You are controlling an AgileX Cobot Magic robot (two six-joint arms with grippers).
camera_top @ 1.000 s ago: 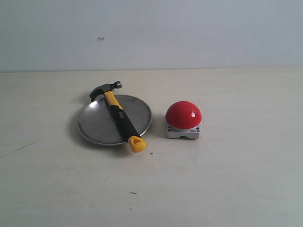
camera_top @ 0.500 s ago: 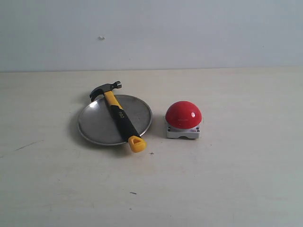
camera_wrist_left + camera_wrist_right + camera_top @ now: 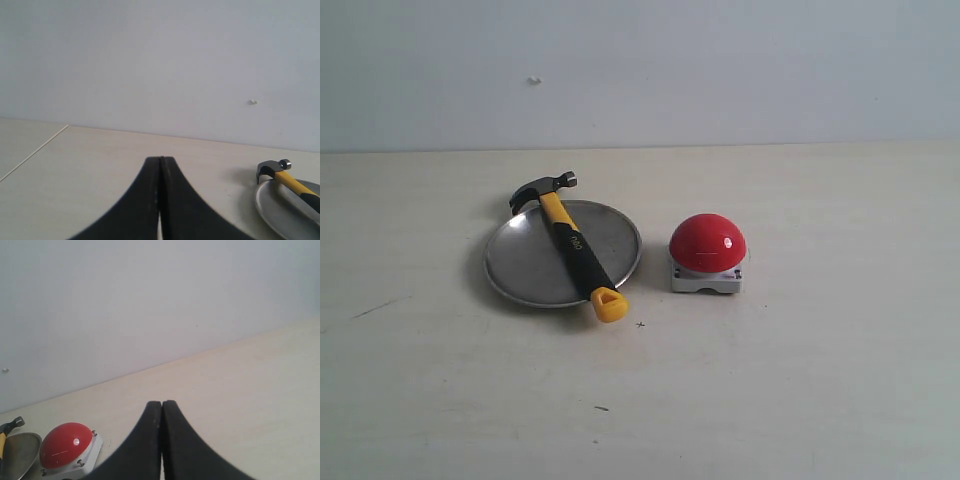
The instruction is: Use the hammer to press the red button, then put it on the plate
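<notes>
The hammer (image 3: pixel 574 246) lies slantwise across the silver plate (image 3: pixel 525 265), its dark head past the far rim and its yellow looped end over the near rim. The red button (image 3: pixel 707 243) stands on its grey base to the right of the plate. Neither gripper shows in the exterior view. In the left wrist view my left gripper (image 3: pixel 160 159) is shut with nothing in it, well away from the hammer (image 3: pixel 287 180) and plate (image 3: pixel 280 212). In the right wrist view my right gripper (image 3: pixel 162 402) is shut and empty, off to the side of the red button (image 3: pixel 65 444); a sliver of plate (image 3: pixel 17 452) shows.
A pale wooden table (image 3: pixel 800 370) carries everything, with a plain white wall (image 3: pixel 720 70) behind it. A few small dark marks dot the table's front.
</notes>
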